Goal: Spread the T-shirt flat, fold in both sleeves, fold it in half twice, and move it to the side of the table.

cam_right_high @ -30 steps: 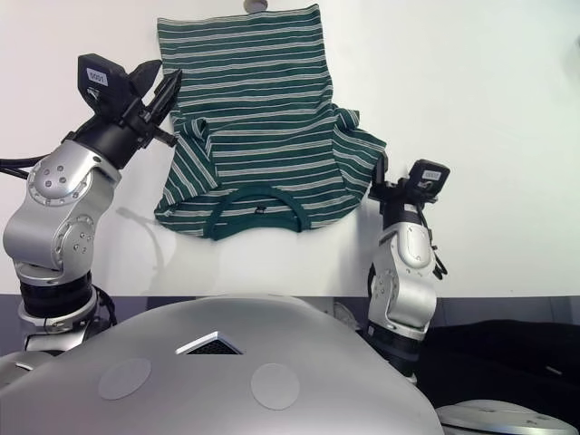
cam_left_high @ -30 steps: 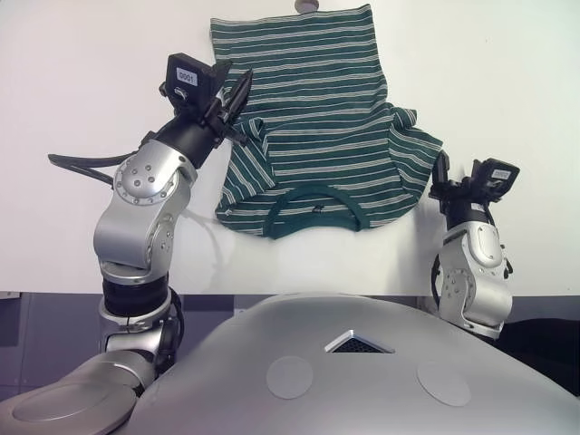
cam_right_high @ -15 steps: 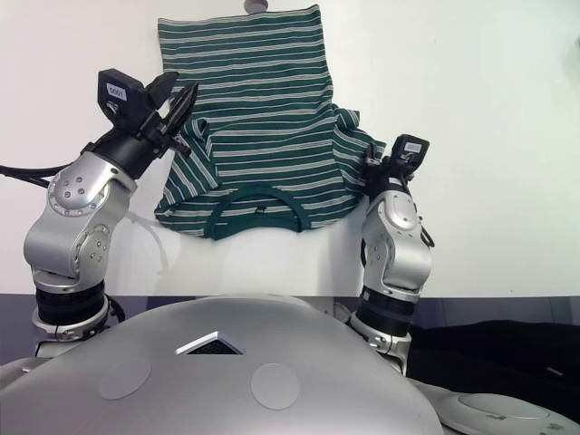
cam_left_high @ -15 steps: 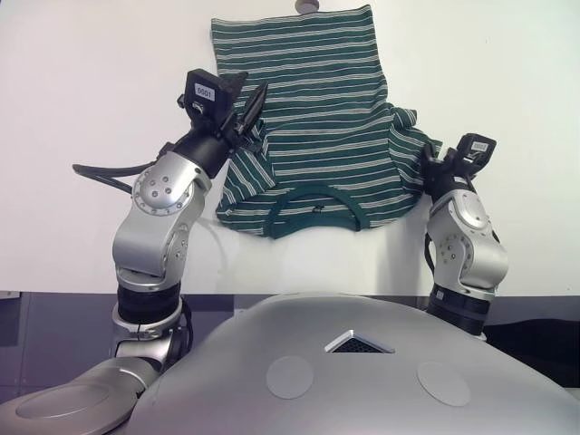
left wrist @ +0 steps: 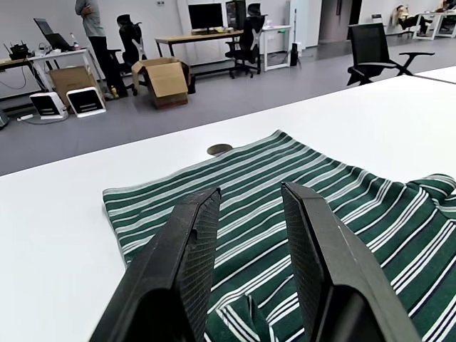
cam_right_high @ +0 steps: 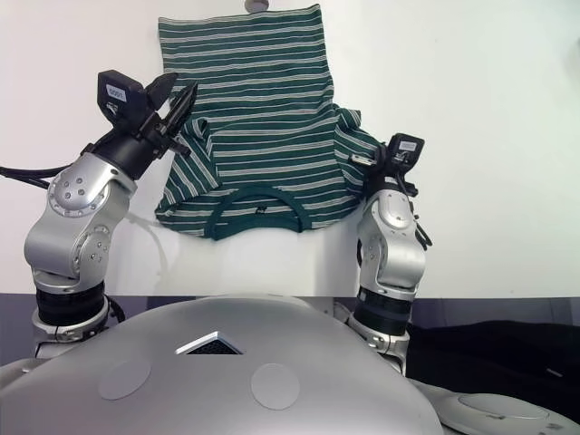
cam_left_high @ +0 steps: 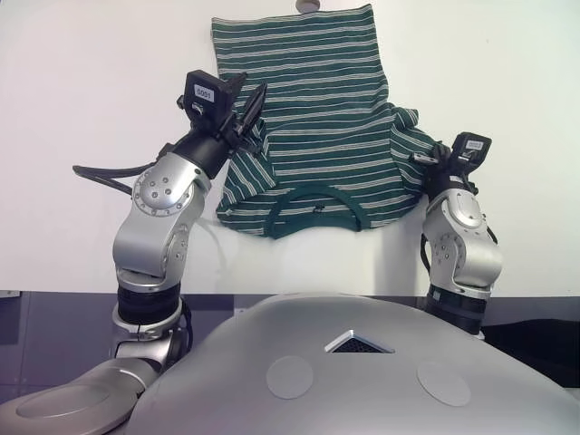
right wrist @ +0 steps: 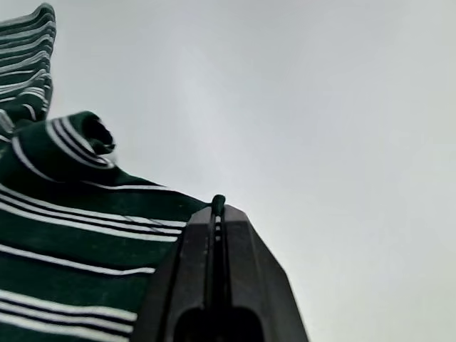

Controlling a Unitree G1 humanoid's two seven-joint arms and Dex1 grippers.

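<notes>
While lying collar-near and hem-far across the middle of the white surface [cam_left_high: 507,72], shows as spread flat. Find the T-shirt [cam_left_high: 308,100] smooth through the body with the left sleeve folded in over it, the right one still out and rolled into a small curl. Judged as the sleeve-folding step, with the right sleeve and both halvings not yet done.

Has the right hand [cam_left_high: 421,159] low at the shirt's right sleeve edge, closed tight on a thin pinch of green striped cloth. Grips there, most likely, to fold the sleeve inward over the body. Sits close to the surface, probably so as to catch the fabric before lifting it.

Holds the left hand [cam_left_high: 252,86] over the shirt beside the left sleeve [cam_left_high: 240,177], parted by a moderate gap and gripping nothing. Placed there, at a guess, either to steady the body or to wait after folding that sleeve. Looks, from the left wrist, along both fingers [left wrist: 192,263] across the stripes toward the far hem.

Calls next for folding the right sleeve inward over the shirt. Risks sliding the whole shirt sideways, with nothing pinning the opposite side.
</notes>
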